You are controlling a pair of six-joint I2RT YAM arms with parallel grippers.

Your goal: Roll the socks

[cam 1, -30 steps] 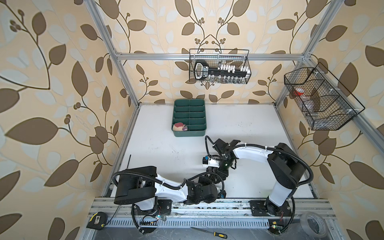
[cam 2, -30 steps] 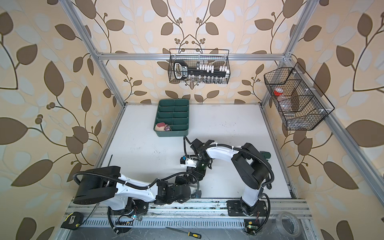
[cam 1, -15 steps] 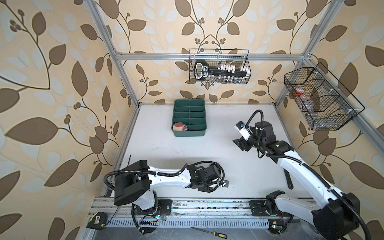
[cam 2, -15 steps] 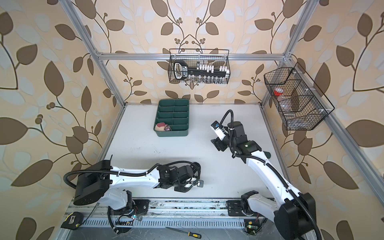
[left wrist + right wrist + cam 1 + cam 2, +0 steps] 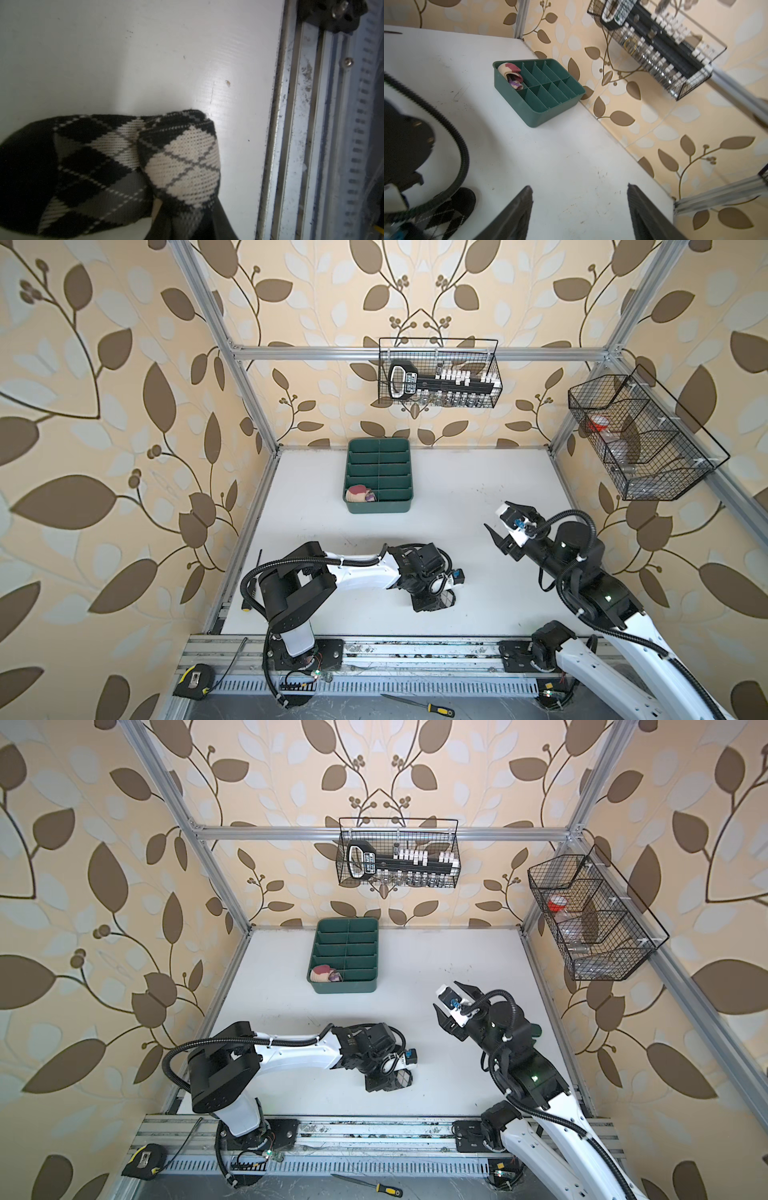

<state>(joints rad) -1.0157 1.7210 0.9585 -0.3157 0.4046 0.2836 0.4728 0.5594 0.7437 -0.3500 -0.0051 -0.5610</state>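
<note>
- The left gripper [image 5: 428,603] sits low on the white table [image 5: 478,472], close to the front rail [image 5: 301,124]. Its jaws are nearly together. In the left wrist view a fold of the argyle sock [image 5: 178,164] runs down between its dark fingers [image 5: 220,224], so it looks clenched on that sock.
- The argyle sock lies on the table under this gripper, with a rounded, bunched end over its flatter length. Only a small patch of it shows in both top views.
- Handling, as a judgement: the knit is light, limp and stretchy, neither fragile nor slippery. It holds no shape of its own, so the bunched end would likely loosen once let go. The best hold is probably across the full thickness of the bundle, not on 1 loose layer.
- The left arm reaches low across the front of the table, forearm almost level and wrist bent down to the surface.
- The right gripper [image 5: 496,515] hangs above the right side of the table, well apart from the argyle sock. Its jaws are spread wide and nothing is between them.
- The right arm is folded at the elbow and points toward the back left.
- The beige sock [image 5: 359,493] sits rolled in the near-left corner compartment of the green tray [image 5: 378,507] at the back, so 1 of 2 socks seems finished.
</note>
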